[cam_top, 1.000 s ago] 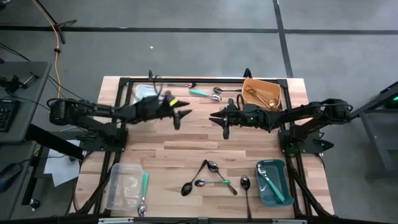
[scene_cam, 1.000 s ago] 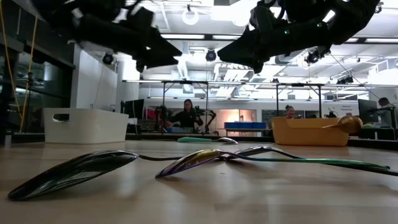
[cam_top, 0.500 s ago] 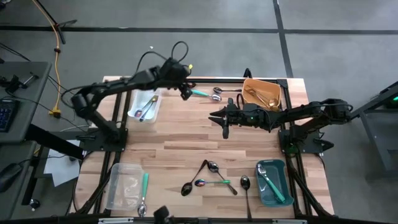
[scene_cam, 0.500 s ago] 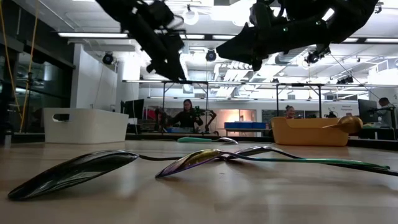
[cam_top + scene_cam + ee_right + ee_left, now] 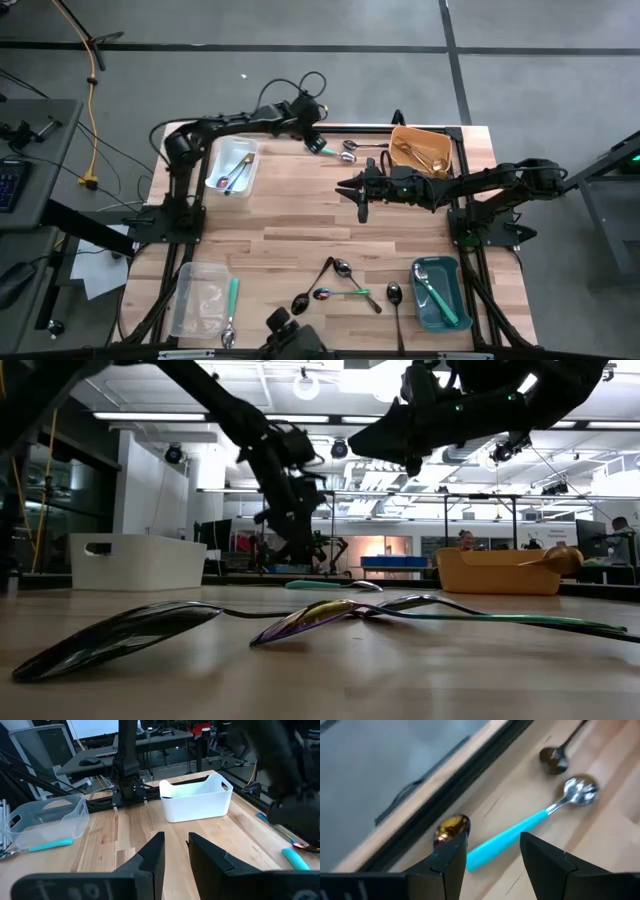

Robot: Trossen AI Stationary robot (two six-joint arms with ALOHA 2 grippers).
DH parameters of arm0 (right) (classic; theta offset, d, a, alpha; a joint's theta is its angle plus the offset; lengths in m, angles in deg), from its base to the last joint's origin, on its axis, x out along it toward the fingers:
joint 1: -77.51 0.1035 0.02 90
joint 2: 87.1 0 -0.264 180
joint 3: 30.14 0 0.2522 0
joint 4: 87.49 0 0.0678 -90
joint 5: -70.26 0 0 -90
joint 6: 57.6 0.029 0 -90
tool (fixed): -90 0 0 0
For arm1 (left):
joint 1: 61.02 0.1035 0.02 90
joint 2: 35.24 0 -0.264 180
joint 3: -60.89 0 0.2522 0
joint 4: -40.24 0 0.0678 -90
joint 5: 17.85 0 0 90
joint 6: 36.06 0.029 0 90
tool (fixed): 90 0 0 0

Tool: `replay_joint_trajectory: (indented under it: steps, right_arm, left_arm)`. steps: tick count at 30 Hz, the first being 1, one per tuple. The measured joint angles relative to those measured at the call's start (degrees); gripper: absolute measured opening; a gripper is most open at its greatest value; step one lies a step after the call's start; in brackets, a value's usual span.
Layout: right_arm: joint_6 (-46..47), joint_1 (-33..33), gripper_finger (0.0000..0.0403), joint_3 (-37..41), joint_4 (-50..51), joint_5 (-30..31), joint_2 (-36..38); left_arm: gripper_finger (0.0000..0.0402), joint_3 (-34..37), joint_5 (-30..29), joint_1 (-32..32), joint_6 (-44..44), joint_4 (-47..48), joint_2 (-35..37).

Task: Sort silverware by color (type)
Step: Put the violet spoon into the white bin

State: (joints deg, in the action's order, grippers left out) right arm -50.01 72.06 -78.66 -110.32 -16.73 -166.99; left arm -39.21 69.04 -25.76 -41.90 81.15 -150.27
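Left gripper open, empty, over 1 teal-handled spoon | right gripper narrowly open, empty

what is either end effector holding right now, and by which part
Nothing. The left end effector hangs open over the teal-handled spoon; the right end effector is empty.

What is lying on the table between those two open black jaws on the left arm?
In the left wrist view, the turquoise handle of a silver-bowled spoon lies between the left gripper's jaws.

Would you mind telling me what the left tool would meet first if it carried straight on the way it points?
Most likely the teal-handled spoon: the open left tool straddles its handle end, though depth is unclear.
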Motion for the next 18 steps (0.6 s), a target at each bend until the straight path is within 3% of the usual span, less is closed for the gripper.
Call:
replay_joint_trajectory:
  steps: [10, 18]
  right_arm:
    - [0.0, 0.0, 0.0081, 0.0, 0.4, 0.0, 0.0]
    - [0.0, 0.0, 0.0081, 0.0, 0.4, 0.0, 0.0]
  left_arm:
    - [0.0177, -0.4, -11.8, -0.9, -5.3, -1.1, -4.2]
    - [0.0177, -0.5, -12.3, -2.1, -7.6, -5.8, -4.3]
